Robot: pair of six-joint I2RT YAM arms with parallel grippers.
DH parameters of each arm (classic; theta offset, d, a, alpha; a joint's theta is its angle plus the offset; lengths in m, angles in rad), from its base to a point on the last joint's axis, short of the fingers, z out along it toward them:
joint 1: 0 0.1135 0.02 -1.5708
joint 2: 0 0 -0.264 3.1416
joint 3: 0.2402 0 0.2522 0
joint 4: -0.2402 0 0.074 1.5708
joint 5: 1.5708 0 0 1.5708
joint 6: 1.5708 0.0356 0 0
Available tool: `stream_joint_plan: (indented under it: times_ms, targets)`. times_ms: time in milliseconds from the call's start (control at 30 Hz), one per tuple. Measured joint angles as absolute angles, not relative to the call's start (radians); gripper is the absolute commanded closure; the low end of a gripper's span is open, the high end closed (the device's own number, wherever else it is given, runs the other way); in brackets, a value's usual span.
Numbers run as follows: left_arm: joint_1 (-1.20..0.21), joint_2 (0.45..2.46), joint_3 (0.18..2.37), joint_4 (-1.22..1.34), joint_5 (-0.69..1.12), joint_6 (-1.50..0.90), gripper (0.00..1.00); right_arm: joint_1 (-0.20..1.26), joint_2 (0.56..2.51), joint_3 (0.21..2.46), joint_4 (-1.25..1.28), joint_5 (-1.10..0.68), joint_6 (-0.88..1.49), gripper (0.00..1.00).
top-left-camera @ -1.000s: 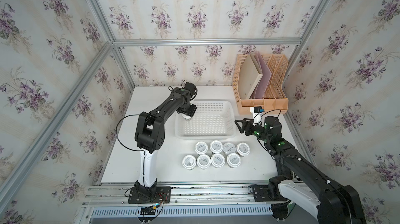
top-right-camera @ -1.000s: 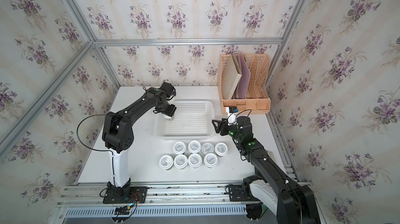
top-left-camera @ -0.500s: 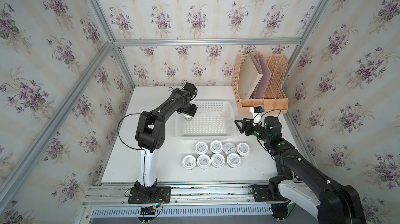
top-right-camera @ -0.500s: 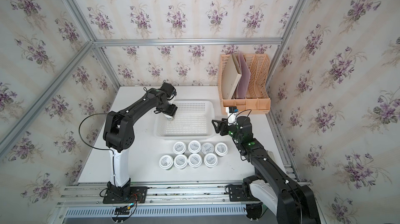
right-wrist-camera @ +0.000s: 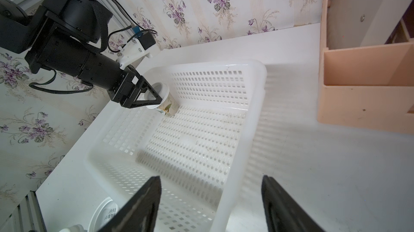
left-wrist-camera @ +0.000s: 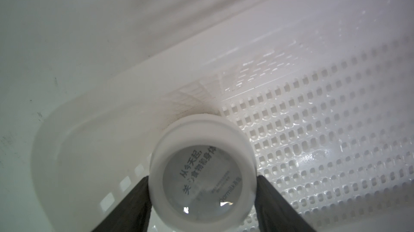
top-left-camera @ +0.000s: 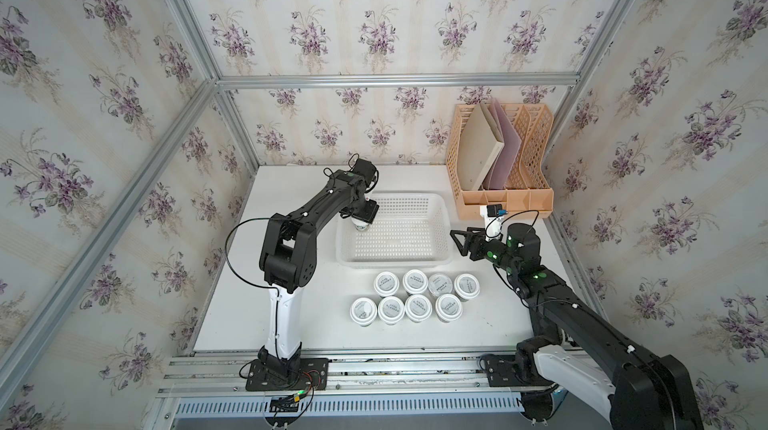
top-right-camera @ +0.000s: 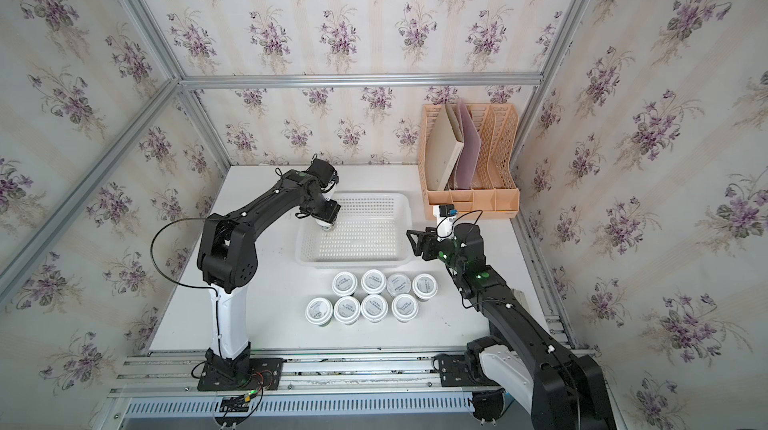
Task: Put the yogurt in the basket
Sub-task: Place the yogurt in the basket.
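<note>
White-lidded yogurt cup [left-wrist-camera: 201, 170] is grasped at lid by left gripper [left-wrist-camera: 202, 179], in basket [left-wrist-camera: 313, 118] corner beneath, likely so room is left | right gripper [right-wrist-camera: 211, 177] stands open, empty.

My white table [top-left-camera: 291, 303] carries three kinds of things. The white basket [top-left-camera: 395, 261] stands near the middle. Just on the near side of it, eight yogurt cups [top-left-camera: 415, 281] stand upright in two rows of four. They are packed so close that they seem to touch, though from above I cannot be sure. The peach file rack [top-left-camera: 505, 203] stands in my far right corner, near the basket.
</note>
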State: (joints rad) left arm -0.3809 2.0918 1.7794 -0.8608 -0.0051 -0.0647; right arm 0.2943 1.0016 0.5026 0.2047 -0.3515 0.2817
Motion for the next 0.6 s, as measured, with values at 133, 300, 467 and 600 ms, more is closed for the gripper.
stream_joint_plan:
  times_ms: [133, 300, 467, 600]
  targets:
    - [-0.381, 2.088, 1.771, -0.846, -0.006, -0.067, 0.28, 0.294, 1.002, 0.503, 0.205, -0.352, 0.282, 0.25]
    - [-0.38, 2.088, 1.773, -0.841, -0.009, -0.067, 0.26, 0.295, 1.005, 0.503, 0.205, -0.352, 0.282, 0.24]
    - [-0.378, 2.088, 1.769, -0.834, -0.012, -0.067, 0.22, 0.297, 1.008, 0.503, 0.205, -0.351, 0.282, 0.25]
    - [-0.377, 2.086, 1.763, -0.83, -0.017, -0.067, 0.12, 0.297, 1.008, 0.503, 0.205, -0.351, 0.281, 0.24]
